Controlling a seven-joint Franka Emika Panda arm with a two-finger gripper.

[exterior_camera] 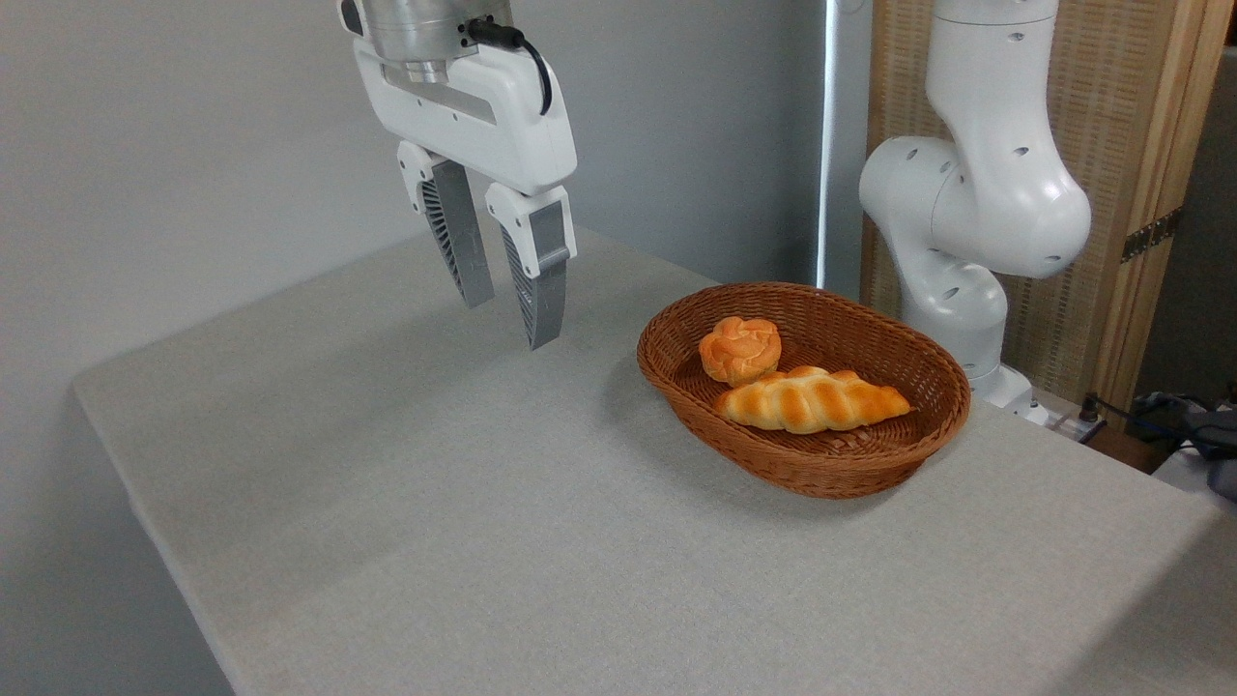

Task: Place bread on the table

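Camera view: the end effector (509, 324) hangs above the grey table (464, 503) with its two fingers fully spread and nothing between them, well to the left of the wicker basket (821, 464). The bread (740, 349), a small round knotted bun, sits inside the basket at its rear left, touching the braided loaf (812, 399) that lies in front of it. The likely trouble is in the grasp: the bun is hemmed in by the basket wall on one side and the loaf on the other, so a finger coming down could catch the rim, push the light basket along the cloth, or pinch the loaf instead. The bun looks soft and may squash. The arm's white base (966, 222) stands behind the basket, clear of the route.
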